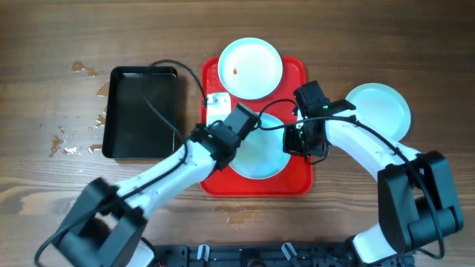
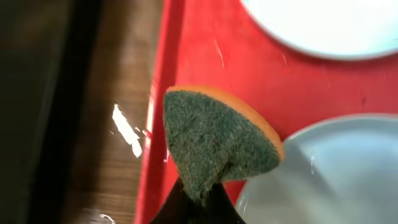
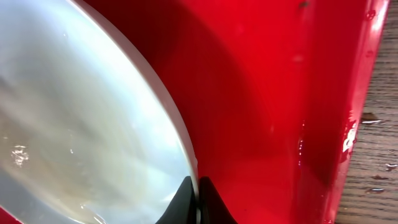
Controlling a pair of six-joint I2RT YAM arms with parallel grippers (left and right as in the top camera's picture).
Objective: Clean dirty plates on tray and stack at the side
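Observation:
The red tray (image 1: 297,178) holds two pale blue plates. The far plate (image 1: 251,68) has a small orange-brown smear. The near plate (image 1: 260,152) lies between my grippers. My left gripper (image 1: 241,122) is shut on a green and orange sponge (image 2: 214,140), held over the tray (image 2: 205,62) at the near plate's (image 2: 336,174) rim. My right gripper (image 1: 297,141) is shut on the rim of the near plate (image 3: 81,118), above the tray (image 3: 273,93). A third plate (image 1: 380,110) lies on the table right of the tray.
A black rectangular tray (image 1: 141,111) sits left of the red tray. Water drops and smears lie on the wooden table (image 1: 82,111) around its left side. A small white part of my left gripper is over the red tray's left edge.

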